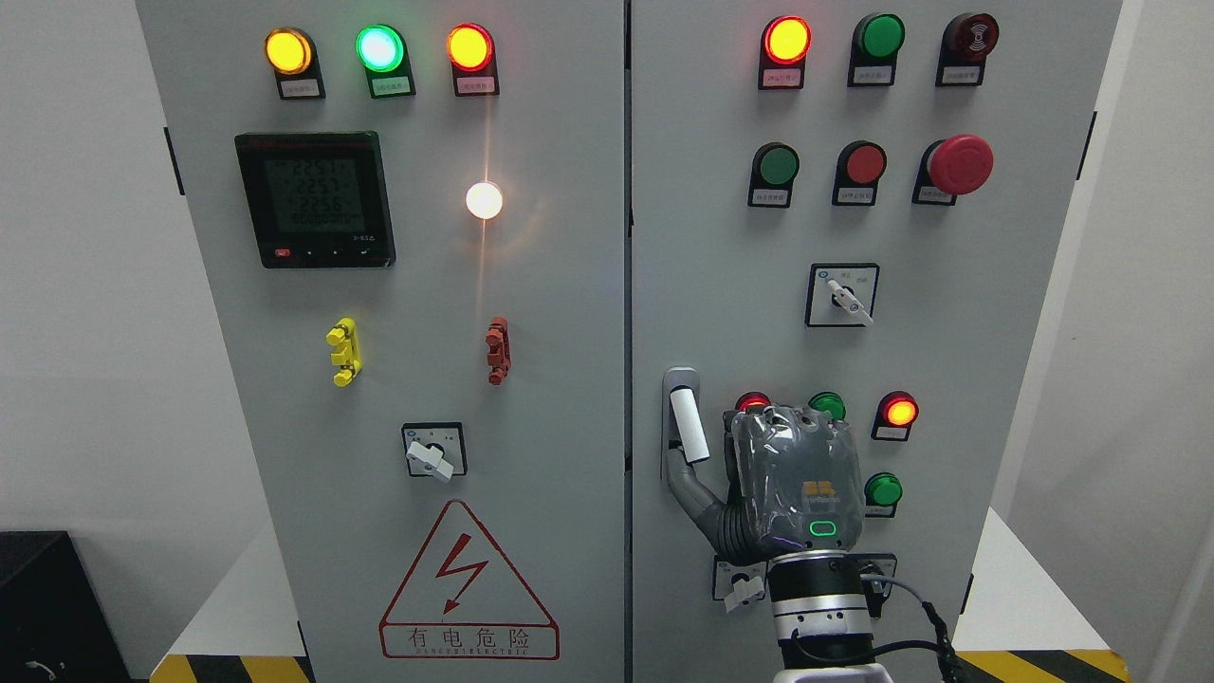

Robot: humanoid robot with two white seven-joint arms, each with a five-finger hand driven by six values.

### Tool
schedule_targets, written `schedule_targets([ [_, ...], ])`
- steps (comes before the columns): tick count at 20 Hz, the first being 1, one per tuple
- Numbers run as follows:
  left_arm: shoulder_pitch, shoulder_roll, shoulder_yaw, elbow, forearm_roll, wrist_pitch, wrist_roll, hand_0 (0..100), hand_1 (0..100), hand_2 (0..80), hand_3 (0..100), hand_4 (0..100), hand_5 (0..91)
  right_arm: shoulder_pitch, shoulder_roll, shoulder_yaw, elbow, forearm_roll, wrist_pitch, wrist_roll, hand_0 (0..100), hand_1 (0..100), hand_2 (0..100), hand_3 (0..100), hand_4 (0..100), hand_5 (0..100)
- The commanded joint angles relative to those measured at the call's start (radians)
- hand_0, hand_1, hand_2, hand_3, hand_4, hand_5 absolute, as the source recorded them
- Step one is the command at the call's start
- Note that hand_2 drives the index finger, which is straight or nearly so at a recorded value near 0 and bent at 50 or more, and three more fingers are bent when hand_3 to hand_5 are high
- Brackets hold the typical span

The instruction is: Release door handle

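Observation:
The door handle [687, 425] is a white lever, slightly tilted, in a grey recess at the left edge of the cabinet's right door [996, 379]. My right hand [773, 474] is just to the right of it, the back of the hand facing the camera. Its grey thumb [690, 486] stretches left and up to the lower end of the handle recess. No finger wraps the white lever. The other fingers are hidden behind the palm. The left arm does not show.
Both cabinet doors look closed. Around the hand are lit and unlit indicator lamps [897, 412] and a green button [883, 489]. A small rotary switch [742, 586] sits just below the thumb, another [843, 296] above. White ledges flank the cabinet.

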State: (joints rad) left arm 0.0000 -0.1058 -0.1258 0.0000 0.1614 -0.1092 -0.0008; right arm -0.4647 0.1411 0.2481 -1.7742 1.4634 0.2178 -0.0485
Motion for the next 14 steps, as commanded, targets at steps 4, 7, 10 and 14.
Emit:
schedule_targets([
  [4, -0.026, 0.000, 0.000, 0.029, 0.000, 0.000, 0.001, 12, 56, 0.0, 0, 0, 0.0, 0.000, 0.000, -0.003, -0.004, 0.000, 0.002, -0.002, 41, 48, 95, 100, 100, 100],
  [7, -0.026, 0.000, 0.000, 0.029, 0.001, 0.000, 0.001, 12, 56, 0.0, 0, 0, 0.0, 0.000, 0.000, -0.009, -0.004, -0.002, 0.000, -0.002, 42, 48, 95, 100, 100, 100],
  [10, -0.026, 0.000, 0.000, 0.029, 0.000, 0.000, 0.001, 12, 56, 0.0, 0, 0, 0.0, 0.000, 0.000, -0.009, -0.004, -0.002, 0.000, -0.002, 43, 48, 95, 100, 100, 100],
  [14, -0.026, 0.000, 0.000, 0.029, 0.000, 0.000, 0.001, 12, 56, 0.0, 0, 0, 0.0, 0.000, 0.000, -0.009, -0.005, -0.002, 0.000, -0.010, 43, 47, 95, 100, 100, 100],
])
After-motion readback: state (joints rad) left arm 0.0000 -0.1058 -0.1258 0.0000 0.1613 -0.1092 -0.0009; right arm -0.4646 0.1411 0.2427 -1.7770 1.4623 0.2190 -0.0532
